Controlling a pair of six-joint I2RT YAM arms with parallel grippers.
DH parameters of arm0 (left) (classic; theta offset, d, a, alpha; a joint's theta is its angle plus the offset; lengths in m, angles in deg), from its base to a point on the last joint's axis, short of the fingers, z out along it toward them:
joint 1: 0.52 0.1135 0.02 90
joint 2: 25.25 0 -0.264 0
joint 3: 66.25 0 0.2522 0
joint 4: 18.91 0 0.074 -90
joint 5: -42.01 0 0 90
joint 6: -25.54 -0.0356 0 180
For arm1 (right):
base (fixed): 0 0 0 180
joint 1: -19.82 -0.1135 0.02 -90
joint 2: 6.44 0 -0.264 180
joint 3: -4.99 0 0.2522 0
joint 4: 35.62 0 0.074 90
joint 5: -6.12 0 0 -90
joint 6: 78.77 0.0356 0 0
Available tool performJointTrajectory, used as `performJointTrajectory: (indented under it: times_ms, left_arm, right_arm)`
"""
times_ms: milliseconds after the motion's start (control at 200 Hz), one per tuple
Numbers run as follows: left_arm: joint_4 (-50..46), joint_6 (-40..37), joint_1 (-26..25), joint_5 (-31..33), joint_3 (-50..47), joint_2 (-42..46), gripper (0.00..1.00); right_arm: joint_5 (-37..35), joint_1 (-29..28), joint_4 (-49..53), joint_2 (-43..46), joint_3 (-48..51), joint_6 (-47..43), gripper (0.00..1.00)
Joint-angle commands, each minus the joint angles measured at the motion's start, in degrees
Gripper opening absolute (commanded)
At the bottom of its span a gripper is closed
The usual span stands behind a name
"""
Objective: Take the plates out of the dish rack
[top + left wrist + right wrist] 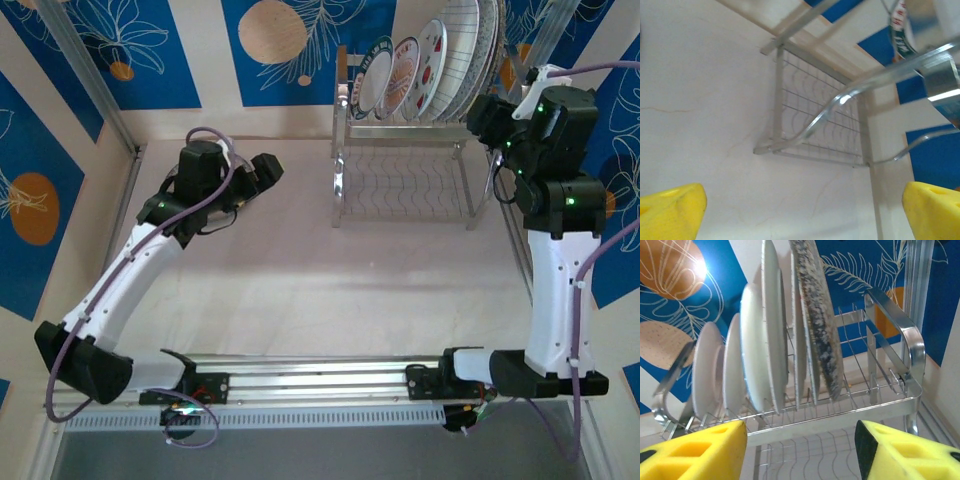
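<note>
The dish rack (400, 185) stands at the back of the table with several plates (430, 65) upright in its upper shelf. My right gripper (483, 118) hovers at the rack's right end, beside the speckled grey plate (492, 45). In the right wrist view the gripper (801, 445) is open just below the shelf rail (840, 421). The speckled plate (820, 330) and white plate backs (757, 355) stand above it, and nothing is between its fingers. My left gripper (268, 170) is open, left of the rack. In the left wrist view it (804, 210) faces the rack's lower shelf (810, 125).
Blue patterned walls close in the back and both sides. A metal frame strip (520, 250) runs along the table's right edge by my right arm. An aluminium rail (320, 380) carrying both arm bases lies along the near edge. White tabletop (300, 280) spreads before the rack.
</note>
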Motion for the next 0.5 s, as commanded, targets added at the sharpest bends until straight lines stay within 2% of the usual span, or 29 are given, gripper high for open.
performJointTrajectory:
  times_ms: [0,215,340,495]
  left_arm:
    - [1.8,-4.1,-1.5,-3.4,1.2,2.8,1.0]
    - [5.6,-5.0,-1.8,-7.5,-2.4,7.0,1.0]
    - [8.0,-5.2,-1.9,-8.8,-3.8,8.2,1.0]
    - [9.0,-4.3,-1.8,-9.0,-4.1,8.1,1.0]
  right_arm:
    - [10.0,3.7,-6.0,0.9,4.2,-2.6,0.53]
    - [24.5,10.5,-25.9,6.2,20.6,-9.7,0.5]
    - [25.9,10.7,-33.7,8.0,28.4,-16.3,0.51]
    - [24.6,12.0,-44.9,9.6,36.6,-17.3,0.51]
